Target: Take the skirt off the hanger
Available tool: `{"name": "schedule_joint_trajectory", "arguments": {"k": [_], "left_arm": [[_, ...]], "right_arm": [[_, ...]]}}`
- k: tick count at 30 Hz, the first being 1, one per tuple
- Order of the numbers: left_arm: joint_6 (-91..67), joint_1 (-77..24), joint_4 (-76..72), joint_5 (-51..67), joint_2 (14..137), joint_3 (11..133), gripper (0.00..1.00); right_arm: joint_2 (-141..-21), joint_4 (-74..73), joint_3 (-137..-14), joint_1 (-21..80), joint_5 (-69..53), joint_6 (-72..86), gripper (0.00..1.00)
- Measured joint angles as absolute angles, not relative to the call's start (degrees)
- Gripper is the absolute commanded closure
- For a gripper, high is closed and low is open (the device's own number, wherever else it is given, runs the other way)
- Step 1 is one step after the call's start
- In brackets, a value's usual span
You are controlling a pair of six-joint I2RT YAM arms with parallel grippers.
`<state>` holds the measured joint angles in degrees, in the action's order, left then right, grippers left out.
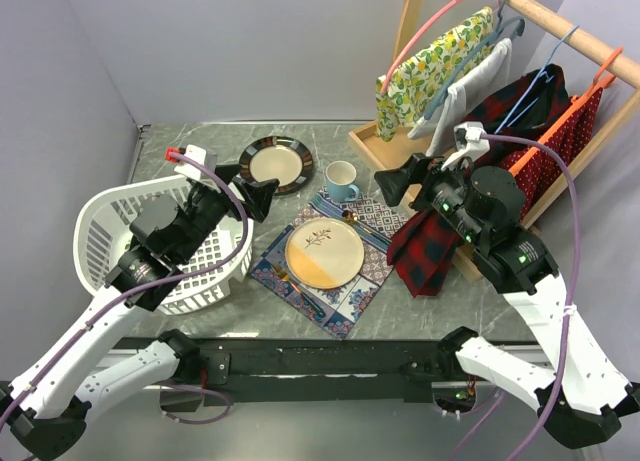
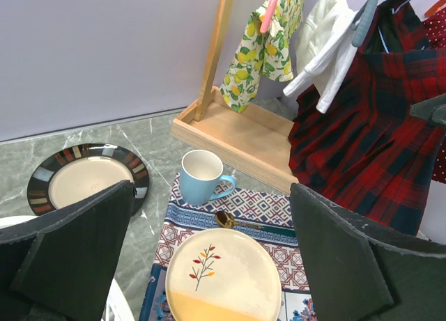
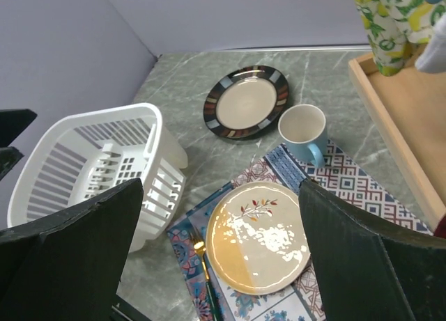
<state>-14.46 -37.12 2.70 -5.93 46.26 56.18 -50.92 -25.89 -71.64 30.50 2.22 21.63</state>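
The red plaid skirt (image 1: 500, 116) hangs from a thin blue hanger (image 1: 545, 76) on the wooden rail at the right. Its lower part drapes down onto the table edge of the rack (image 1: 425, 251). It fills the right of the left wrist view (image 2: 362, 140). My right gripper (image 1: 400, 179) is open and empty, just left of the skirt and above the placemats, facing left over the plate (image 3: 221, 189). My left gripper (image 1: 250, 189) is open and empty beside the basket, facing the rack (image 2: 209, 196), well apart from the skirt.
On the rail hang a lemon-print garment (image 1: 430, 71), a white garment (image 1: 475, 86) and a red dotted garment (image 1: 560, 141). The wooden rack base (image 1: 372, 141) lies behind. A white basket (image 1: 150, 241), striped plate (image 1: 277, 164), blue mug (image 1: 341, 180) and cream plate (image 1: 324, 253) on placemats stand on the table.
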Motion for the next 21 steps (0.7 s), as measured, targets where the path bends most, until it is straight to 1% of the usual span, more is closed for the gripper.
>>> {"name": "schedule_joint_trajectory", "arguments": {"k": [9, 13, 15, 19, 21], "left_arm": [[-14.48, -37.12, 2.7, -5.89, 46.33, 56.16, 0.01], [-14.44, -37.12, 2.7, -5.87, 46.52, 56.18, 0.01], [-14.39, -37.12, 2.66, -5.89, 46.81, 56.18, 0.01], [-14.28, -37.12, 2.66, -5.91, 47.88, 56.18, 0.01], [-14.28, -37.12, 2.66, -5.91, 48.53, 56.18, 0.01]], "right_arm": [[-46.28, -26.76, -71.64, 30.5, 8.01, 23.59, 0.0], [-42.85, -26.48, -71.72, 30.5, 11.84, 24.53, 0.05], [-41.91, -26.81, -73.08, 30.5, 15.75, 25.08, 0.07], [-43.03, -27.81, -80.01, 30.5, 27.16, 25.87, 0.11], [-44.42, -28.73, -83.15, 30.5, 33.8, 25.91, 0.18]]}}
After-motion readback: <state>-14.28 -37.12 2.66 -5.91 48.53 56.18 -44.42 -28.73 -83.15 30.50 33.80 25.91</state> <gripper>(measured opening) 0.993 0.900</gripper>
